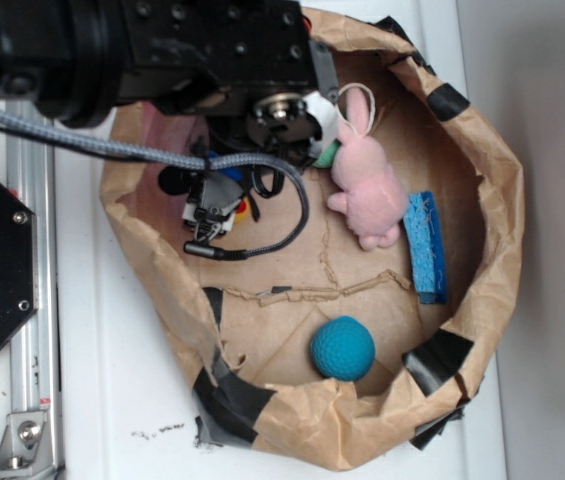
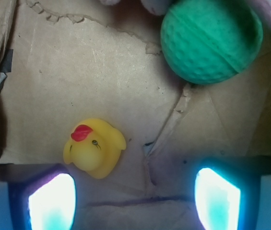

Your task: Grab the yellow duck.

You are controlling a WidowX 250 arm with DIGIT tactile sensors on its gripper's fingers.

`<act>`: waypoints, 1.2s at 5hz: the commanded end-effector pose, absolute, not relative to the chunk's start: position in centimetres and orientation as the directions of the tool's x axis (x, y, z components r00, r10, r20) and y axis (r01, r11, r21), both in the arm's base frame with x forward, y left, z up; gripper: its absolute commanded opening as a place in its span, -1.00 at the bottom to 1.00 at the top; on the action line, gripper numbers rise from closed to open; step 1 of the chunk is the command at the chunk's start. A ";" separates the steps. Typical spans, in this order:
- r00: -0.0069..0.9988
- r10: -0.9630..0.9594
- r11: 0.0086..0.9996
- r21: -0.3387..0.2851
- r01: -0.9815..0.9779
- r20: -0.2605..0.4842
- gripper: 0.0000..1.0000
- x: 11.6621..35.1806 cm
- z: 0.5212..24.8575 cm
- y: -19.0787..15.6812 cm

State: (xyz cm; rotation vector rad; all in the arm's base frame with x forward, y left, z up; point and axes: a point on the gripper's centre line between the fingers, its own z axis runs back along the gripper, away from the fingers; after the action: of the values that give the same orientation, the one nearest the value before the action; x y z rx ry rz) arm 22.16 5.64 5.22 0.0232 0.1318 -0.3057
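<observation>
Duck [image 2: 94, 147] is lying on the brown paper floor at the lower left of my wrist view, red beak pointing up-left, just above my left-of-frame finger [image 2: 51, 201] rather than between the two. My gripper [image 2: 134, 199] is hanging released, jaws spread wide and holding nothing. In the exterior view my arm is covering the upper left of the bag [image 1: 482, 180], and I am seeing only a sliver of yellow and red under it there, too small to be sure of.

I am judging the main risk as misalignment: the duck is sitting off toward one finger, so dropping straight down could be landing that finger on top of it, or closing could be nudging it sideways and squirting it out. The torn crease running through the floor could also be catching a fingertip. The green ball [image 2: 211, 40], at the upper right of the wrist view, is sitting well apart and looking unlikely to interfere
</observation>
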 end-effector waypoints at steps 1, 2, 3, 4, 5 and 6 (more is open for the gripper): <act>0.960 -0.276 0.957 0.081 0.279 -0.048 1.00 22.4 4.5 7.0; 0.946 -0.313 0.946 0.064 0.318 -0.078 1.00 22.6 2.3 6.0; 0.927 -0.370 0.928 0.017 0.371 -0.057 1.00 22.0 0.8 2.9; 0.909 -0.416 0.909 0.006 0.416 -0.032 1.00 21.7 1.1 -0.1; 0.898 -0.440 0.898 -0.012 0.440 -0.007 1.00 21.7 1.7 -1.7; 0.893 -0.449 0.893 -0.021 0.449 0.001 1.00 22.2 2.0 -2.3</act>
State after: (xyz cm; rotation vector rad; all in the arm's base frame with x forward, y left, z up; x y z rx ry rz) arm 21.76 -0.80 1.46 -0.0158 0.0379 -0.4297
